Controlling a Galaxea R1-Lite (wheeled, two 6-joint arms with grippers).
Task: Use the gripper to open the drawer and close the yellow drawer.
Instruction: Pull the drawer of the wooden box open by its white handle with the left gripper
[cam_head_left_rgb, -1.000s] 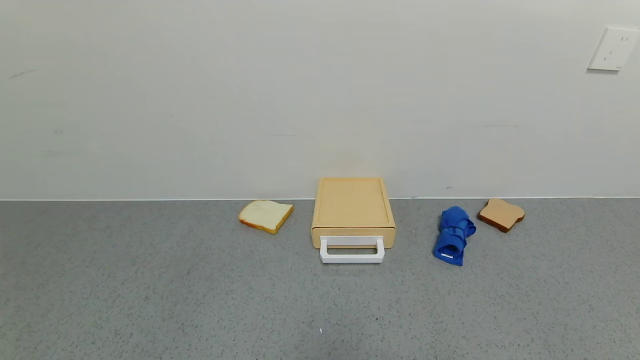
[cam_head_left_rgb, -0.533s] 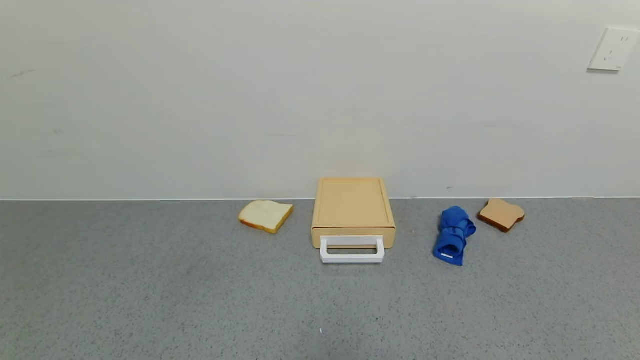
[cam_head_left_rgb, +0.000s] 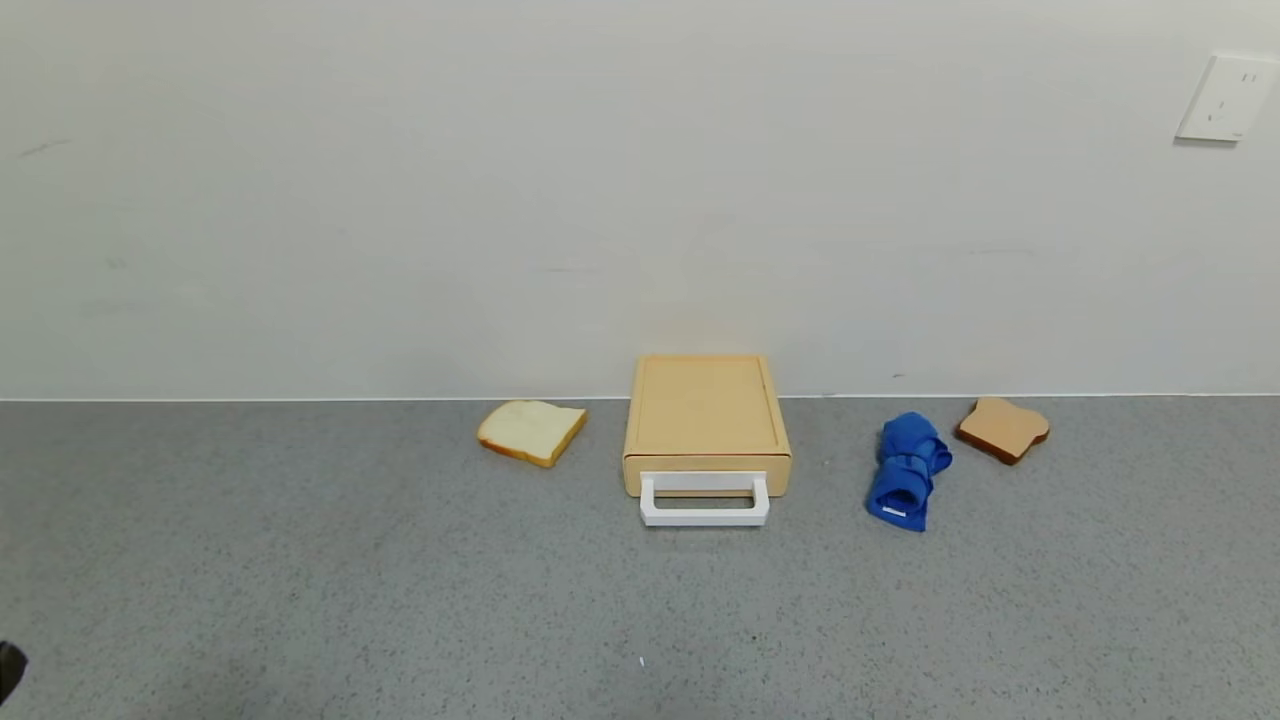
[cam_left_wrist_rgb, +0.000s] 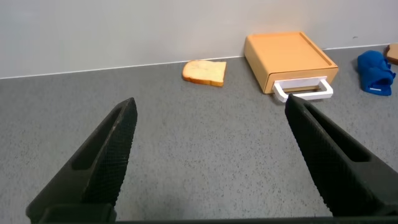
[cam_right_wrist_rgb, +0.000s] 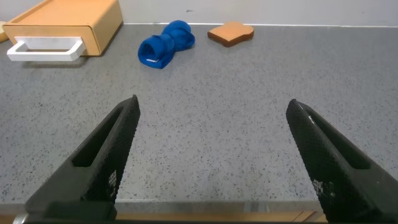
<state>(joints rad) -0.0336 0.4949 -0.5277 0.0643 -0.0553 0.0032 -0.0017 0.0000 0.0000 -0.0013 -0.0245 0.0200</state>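
Drawer (cam_head_left_rgb: 706, 440) apparently shut; left claw (cam_left_wrist_rgb: 211, 162) and right claw (cam_right_wrist_rgb: 211, 162) both wide open, empty.

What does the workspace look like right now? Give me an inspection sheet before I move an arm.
Surface: grey speckled countertop, meeting a pale wall.
Job's things: yellow drawer shut in its case, against the wall; white handle faces the robot, untouched.
Clutter: pale bread slice left of the drawer; rolled blue cloth and brown bread slice on its right, none touching it.
Grippers: left hand open, far short of the drawer; a dark bit shows at the head view's lower left edge. Right hand open, idle, low over the counter.
Cables: nothing seen.
Surroundings: wall socket upper right.
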